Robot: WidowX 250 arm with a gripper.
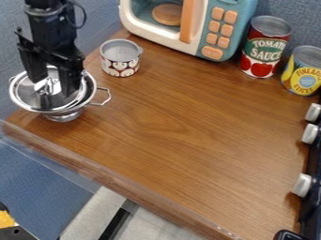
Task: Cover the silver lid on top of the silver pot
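Note:
At the counter's left edge, the gripper hangs low over the silver pot, open, with its two fingers spread apart above the lid's knob. The silver lid lies over the pot's mouth, inside the rim as far as I can see; its back part is hidden behind the fingers. The silver pot stands upright on its narrow base, a wire handle sticking out on its right side.
An empty patterned can stands just right of the pot. Behind it is a toy microwave. A tomato sauce can and a pineapple can stand at the back right. Stove knobs line the right edge.

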